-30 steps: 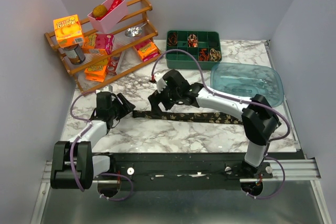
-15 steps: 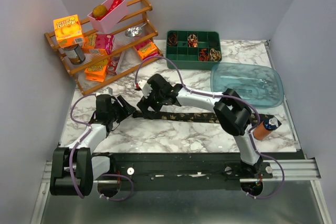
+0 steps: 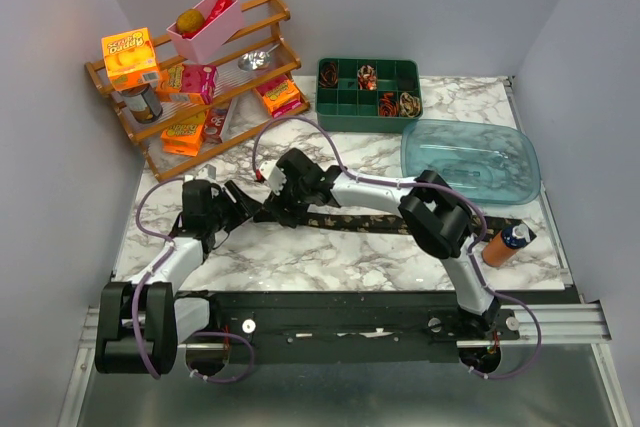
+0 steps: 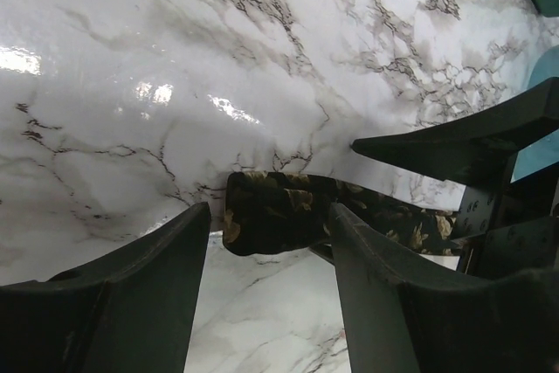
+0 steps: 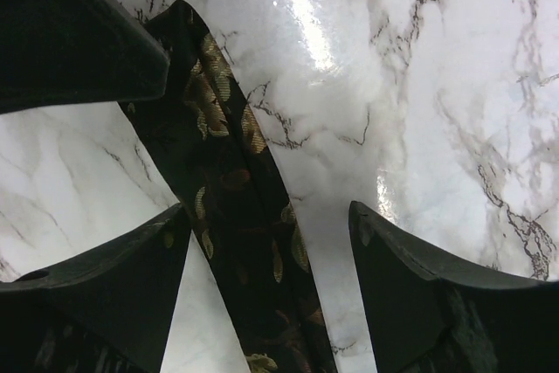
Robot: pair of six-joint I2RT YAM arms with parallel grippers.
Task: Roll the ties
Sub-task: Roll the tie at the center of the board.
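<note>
Grey walls are seen behind a white marble-patterned tabletop (image 3: 300, 257). At its far edge a wooden rack of boxes and tins (image 3: 200, 77) is placed to the left of a dark green divided tray (image 3: 335, 97). A clear blue plastic tub (image 3: 470, 157) is set just near-right of that tray. Well nearer than the tray, a long dark necktie with a tan-gold pattern (image 3: 380, 222) is laid flat, running left to right. Its left end is straddled by both claws. The left gripper (image 4: 271, 251) is held open around the blunt tip, and the right gripper (image 5: 266, 277) is spread astride the strip, with nothing clamped. An orange bottle with a blue cap (image 3: 497, 247) is stood far near-right of the tray. Small coiled ties (image 3: 388, 102) are kept in the tray's compartments.
</note>
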